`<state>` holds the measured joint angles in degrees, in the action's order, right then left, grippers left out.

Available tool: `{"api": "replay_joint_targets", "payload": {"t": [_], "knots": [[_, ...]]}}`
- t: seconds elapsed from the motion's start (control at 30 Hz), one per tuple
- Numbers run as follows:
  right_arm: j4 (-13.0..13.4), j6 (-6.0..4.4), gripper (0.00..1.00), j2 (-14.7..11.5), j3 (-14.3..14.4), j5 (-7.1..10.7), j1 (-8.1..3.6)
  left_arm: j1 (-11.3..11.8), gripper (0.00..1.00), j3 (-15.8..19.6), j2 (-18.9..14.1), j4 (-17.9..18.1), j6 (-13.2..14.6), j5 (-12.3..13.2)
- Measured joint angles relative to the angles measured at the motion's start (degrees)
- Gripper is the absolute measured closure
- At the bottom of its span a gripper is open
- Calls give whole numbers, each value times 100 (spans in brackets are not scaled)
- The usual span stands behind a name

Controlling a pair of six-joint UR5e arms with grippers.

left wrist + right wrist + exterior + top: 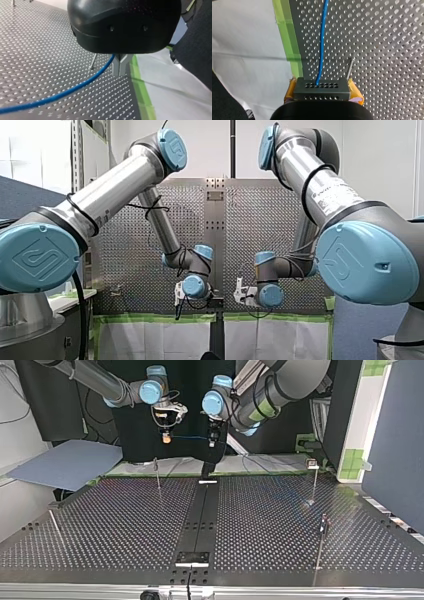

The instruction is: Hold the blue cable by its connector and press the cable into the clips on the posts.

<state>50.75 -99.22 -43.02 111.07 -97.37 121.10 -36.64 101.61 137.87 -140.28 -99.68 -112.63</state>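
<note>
My right claw (166,435) is clamped on the end of the blue cable (192,437). In its wrist view the cable leaves a grey perforated block (322,88) between the yellow pads (290,91) and runs straight ahead at 12 o'clock, so the connector itself is hidden. My left claw (214,442) has its metal fingers (120,66) together, and the cable enters at their root; I judge it pinched there. In the top view the cable hangs over the far edge of the bench (125,520), its long axis lying 9 to 3 o'clock from right claw to left claw. The nearest post (158,474) stands at 6 o'clock of the right claw, below the line and apart from it. The coming move likely turns on this: the span must drop toward 6 o'clock onto that post, and the right claw is the nearer
</note>
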Motion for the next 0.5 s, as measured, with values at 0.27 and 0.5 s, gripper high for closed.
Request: {"api": "replay_joint_targets", "payload": {"t": [0.27,0.5], "knots": [[317,-231,100,1,319,20,-267,-176,100,-119,171,137,-95,13],[650,-354,100,0,527,64,-487,-311,100,-286,180,177,-147,55]]}}
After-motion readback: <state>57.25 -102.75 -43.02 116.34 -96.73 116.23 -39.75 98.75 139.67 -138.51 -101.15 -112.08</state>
